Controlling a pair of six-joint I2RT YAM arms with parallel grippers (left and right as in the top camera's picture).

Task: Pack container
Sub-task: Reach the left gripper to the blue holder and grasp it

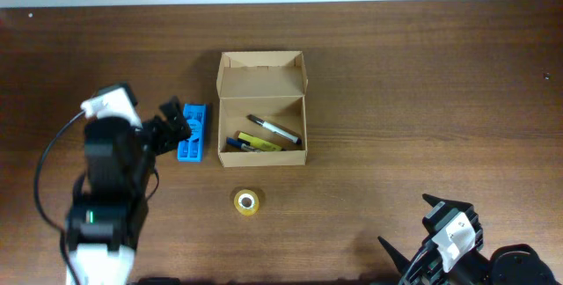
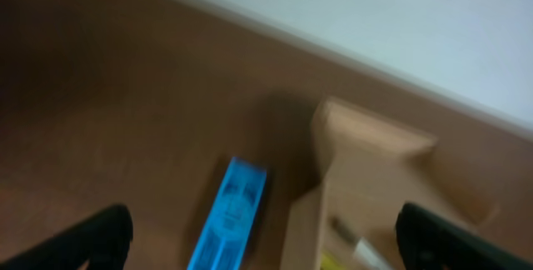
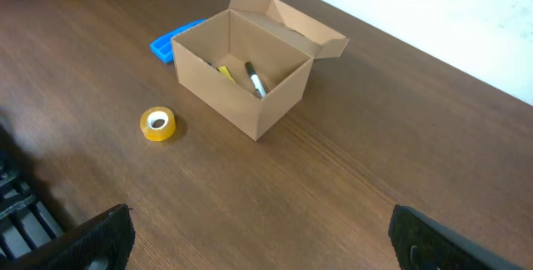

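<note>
Hovering beside the blue case (image 1: 193,132), the left claw (image 1: 176,125) gapes apart. The right claw (image 1: 406,222) is apart too, well away from the open container (image 1: 262,78).

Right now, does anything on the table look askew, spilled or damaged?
Nothing stands out. The box stands upright and open with pens inside; the blue case lies flat beside it and the tape sits apart.

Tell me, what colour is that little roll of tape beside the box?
The tape roll is yellow with a white core, clearest in the right wrist view.
</note>
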